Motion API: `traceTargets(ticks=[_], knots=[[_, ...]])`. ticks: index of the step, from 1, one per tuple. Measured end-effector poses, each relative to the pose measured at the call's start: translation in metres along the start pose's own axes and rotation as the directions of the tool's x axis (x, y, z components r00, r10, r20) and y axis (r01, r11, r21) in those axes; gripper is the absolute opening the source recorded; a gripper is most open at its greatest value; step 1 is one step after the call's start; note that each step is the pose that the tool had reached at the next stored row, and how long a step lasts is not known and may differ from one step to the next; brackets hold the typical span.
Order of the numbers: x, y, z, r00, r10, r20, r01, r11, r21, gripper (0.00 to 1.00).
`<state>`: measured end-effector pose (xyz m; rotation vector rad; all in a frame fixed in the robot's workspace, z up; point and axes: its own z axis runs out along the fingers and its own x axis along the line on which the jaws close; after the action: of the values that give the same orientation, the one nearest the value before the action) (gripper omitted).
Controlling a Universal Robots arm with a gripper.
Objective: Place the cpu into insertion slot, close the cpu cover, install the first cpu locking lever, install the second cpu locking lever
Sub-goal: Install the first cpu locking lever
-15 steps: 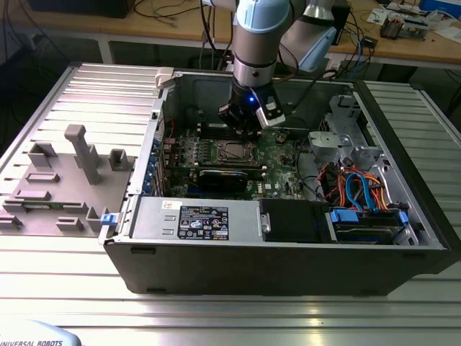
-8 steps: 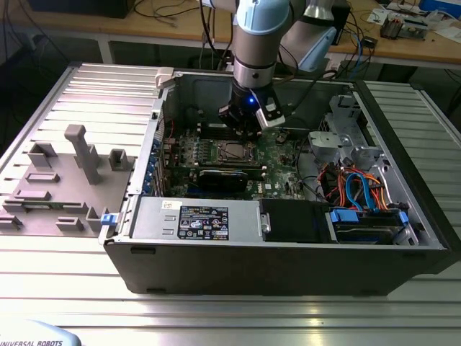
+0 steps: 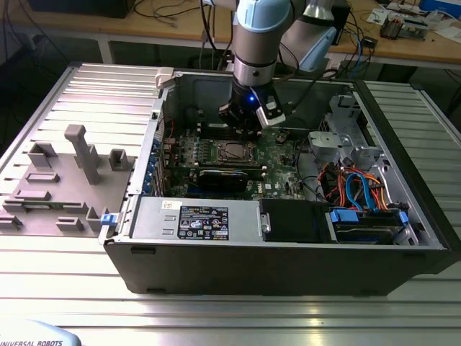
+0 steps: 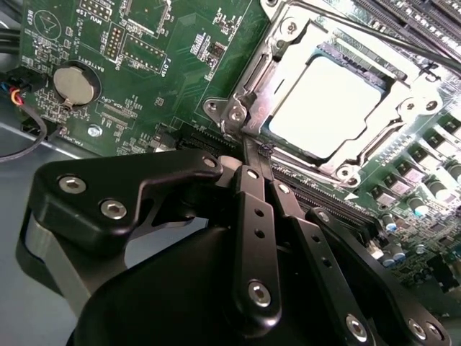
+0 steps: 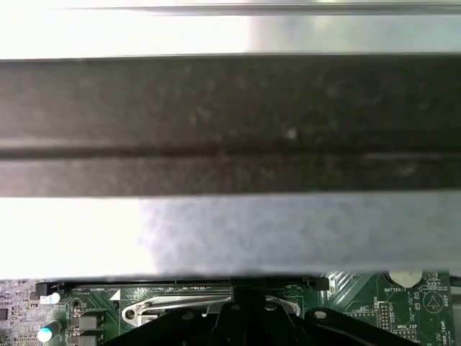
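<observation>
In the second wrist view the cpu (image 4: 328, 101), a pale silver square, lies in the insertion slot (image 4: 216, 108). The cpu cover (image 4: 288, 45) lies flat over it, framing it. A thin locking lever (image 4: 403, 42) runs along the far side of the socket. My gripper (image 4: 248, 155) is shut, its black fingertips together right at the socket's near corner, touching a thin metal rod there. In the exterior view the gripper (image 3: 243, 128) hangs just above the socket (image 3: 236, 150) inside the open computer case. In the first wrist view a silver lever loop (image 5: 144, 311) lies beside the gripper (image 5: 238, 313).
The green motherboard (image 4: 166, 65) carries a coin battery (image 4: 75, 84) and black memory slots (image 4: 425, 14). A black card (image 3: 230, 178) sits just in front of the socket. The power supply (image 3: 194, 220) and drive cables (image 3: 360, 189) fill the case front. A grey fixture plate (image 3: 65, 180) lies on the exterior view's left.
</observation>
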<state>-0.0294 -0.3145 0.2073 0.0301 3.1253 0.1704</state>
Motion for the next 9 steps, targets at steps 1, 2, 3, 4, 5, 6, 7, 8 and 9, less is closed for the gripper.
traceTargets(ticks=[1,2,3,4,5,6,7,8,9], knots=[[0.0,0.0001,-0.001,1.0,0.0,0.0,0.0,1.0,0.0,0.11],[0.0,0.0002,-0.0017,1.0,0.0,0.0,0.0,1.0,0.0,0.11],[0.0,0.0002,-0.0018,1.0,0.0,0.0001,0.0,1.0,-0.0002,0.11],[-0.0001,0.0002,-0.0018,1.0,0.0,0.0002,0.0,1.0,-0.0003,0.11],[-0.0001,-0.0003,-0.0021,1.0,0.0,-0.0001,0.0,1.0,0.0003,0.11],[-0.0001,-0.0015,-0.0022,1.0,0.0,-0.0001,0.0,1.0,0.0003,0.11],[-0.0001,-0.0024,-0.0022,1.0,0.0,-0.0001,0.0,1.0,0.0002,0.11],[-0.0001,-0.0032,-0.0023,1.0,0.0,0.0,0.0,1.0,0.0002,0.11],[-0.0001,-0.0032,-0.0023,1.0,0.0,0.0,0.0,1.0,0.0002,0.11]])
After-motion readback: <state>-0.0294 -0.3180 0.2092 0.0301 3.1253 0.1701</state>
